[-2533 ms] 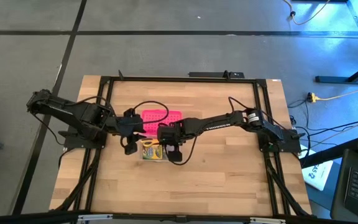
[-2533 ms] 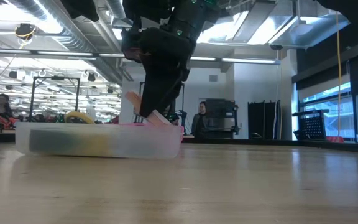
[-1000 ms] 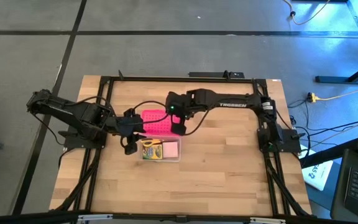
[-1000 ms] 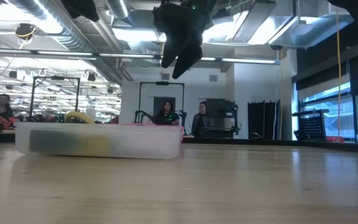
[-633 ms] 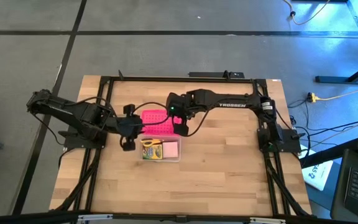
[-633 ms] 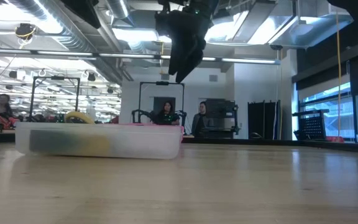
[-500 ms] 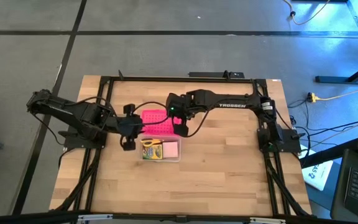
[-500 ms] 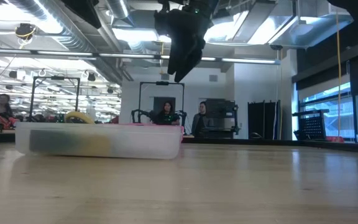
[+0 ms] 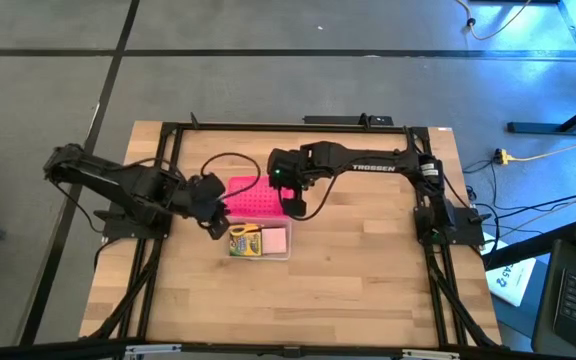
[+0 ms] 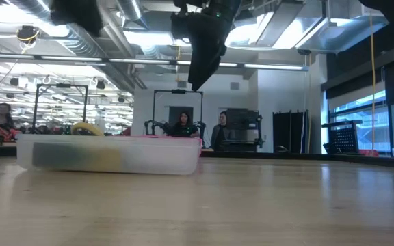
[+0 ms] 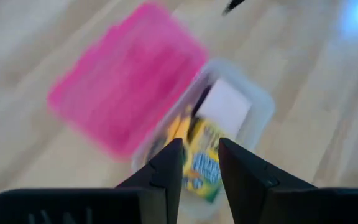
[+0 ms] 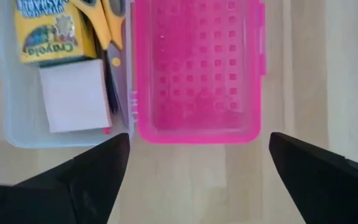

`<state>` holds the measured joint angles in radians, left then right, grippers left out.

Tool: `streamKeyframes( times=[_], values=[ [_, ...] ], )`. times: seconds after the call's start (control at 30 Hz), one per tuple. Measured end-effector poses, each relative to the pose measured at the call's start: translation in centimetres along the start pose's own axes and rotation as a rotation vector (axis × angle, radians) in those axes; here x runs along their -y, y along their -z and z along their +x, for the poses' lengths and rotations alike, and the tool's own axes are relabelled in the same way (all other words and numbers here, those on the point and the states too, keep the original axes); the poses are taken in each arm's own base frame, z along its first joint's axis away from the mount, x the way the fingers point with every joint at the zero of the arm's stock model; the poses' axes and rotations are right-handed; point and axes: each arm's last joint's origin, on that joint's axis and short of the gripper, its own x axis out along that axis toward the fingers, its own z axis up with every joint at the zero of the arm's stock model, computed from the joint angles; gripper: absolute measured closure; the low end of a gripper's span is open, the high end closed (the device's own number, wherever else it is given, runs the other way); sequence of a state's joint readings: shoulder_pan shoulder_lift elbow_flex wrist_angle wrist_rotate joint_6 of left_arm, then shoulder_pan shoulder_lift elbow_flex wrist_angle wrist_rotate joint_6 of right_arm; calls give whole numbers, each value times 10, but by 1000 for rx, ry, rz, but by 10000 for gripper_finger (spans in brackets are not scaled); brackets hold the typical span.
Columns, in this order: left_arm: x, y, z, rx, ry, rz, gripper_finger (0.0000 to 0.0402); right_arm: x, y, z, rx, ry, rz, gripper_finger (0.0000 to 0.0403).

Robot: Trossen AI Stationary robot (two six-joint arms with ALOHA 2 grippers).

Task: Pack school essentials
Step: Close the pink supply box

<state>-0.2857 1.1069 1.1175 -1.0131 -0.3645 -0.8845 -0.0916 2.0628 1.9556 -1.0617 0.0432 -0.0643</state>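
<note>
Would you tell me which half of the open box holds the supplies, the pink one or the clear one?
The clear half: the crayon box, scissors and pale pink pad lie inside. The pink half looks empty.

The clear half [image 12: 17, 118] of the box is largely filled by the crayon box [image 12: 48, 28], the scissors [image 12: 107, 22] and the pale pink pad [image 12: 73, 99]. The air above the pink lid [image 9: 253, 198] is taken up by the widely spread right pincer [image 9: 294, 205], with the left pincer [image 9: 211, 213] just beside the box. The wooden surface [image 9: 368, 280] around is left bare and passable.
</note>
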Motion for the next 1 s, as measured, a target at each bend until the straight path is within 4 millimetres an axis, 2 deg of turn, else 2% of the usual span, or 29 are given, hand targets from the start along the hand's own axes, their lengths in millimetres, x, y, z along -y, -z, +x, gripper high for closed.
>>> streamKeyframes(
  times=[0.13, 0.37, 0.6, 1.0],
  values=[
    [-2, 14, 11, -129, -106, -246, 304, 2, 2, 0, -19, 0, -54, 17],
    [-2, 41, 55, -326, -256, -508, 304, 5, 8, 0, -79, -6, -92, 17],
    [0, 61, 91, -363, -174, -570, 304, 8, 8, 0, -80, -5, -86, 17],
    [-15, 78, 106, -336, -237, -571, 304, 11, 8, 0, -76, -1, -75, 17]
  ],
)
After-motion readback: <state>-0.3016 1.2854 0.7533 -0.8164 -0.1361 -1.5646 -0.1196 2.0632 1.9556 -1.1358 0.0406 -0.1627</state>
